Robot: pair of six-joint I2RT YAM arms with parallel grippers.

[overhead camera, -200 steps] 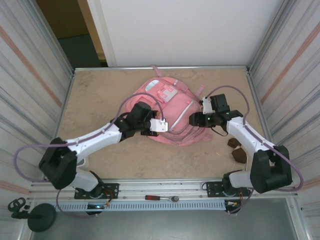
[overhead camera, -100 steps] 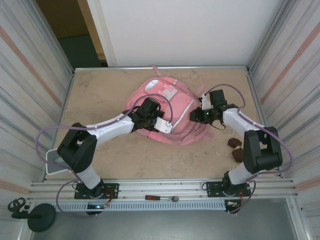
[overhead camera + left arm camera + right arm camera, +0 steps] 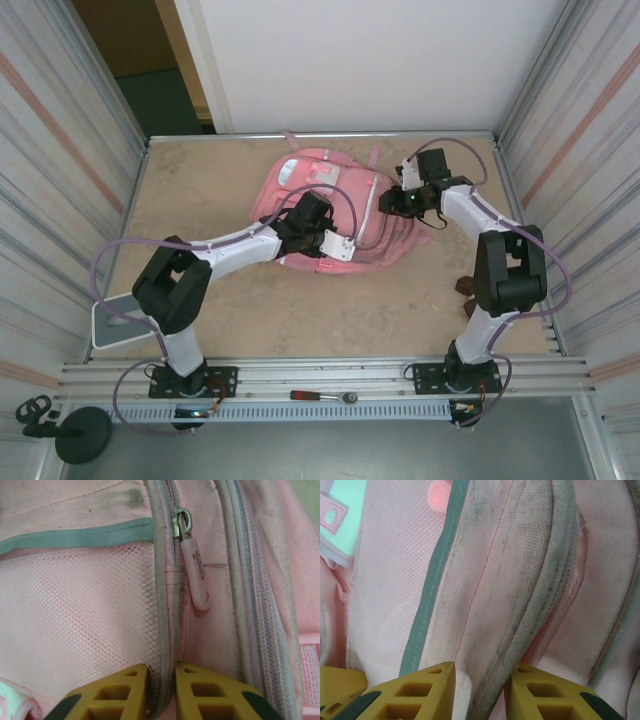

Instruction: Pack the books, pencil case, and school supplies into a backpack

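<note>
pink zipper pull (image 3: 195, 580) ahead of left gripper (image 3: 161, 690), backpack (image 3: 338, 168) whole overhead

The backpack (image 3: 355, 195) is pink, with mesh-textured panels (image 3: 75, 610), teal trim (image 3: 75, 536) and greyish piping (image 3: 162, 580).

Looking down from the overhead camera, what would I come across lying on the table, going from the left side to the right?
grey flat tray → pink backpack → small brown pieces
</note>
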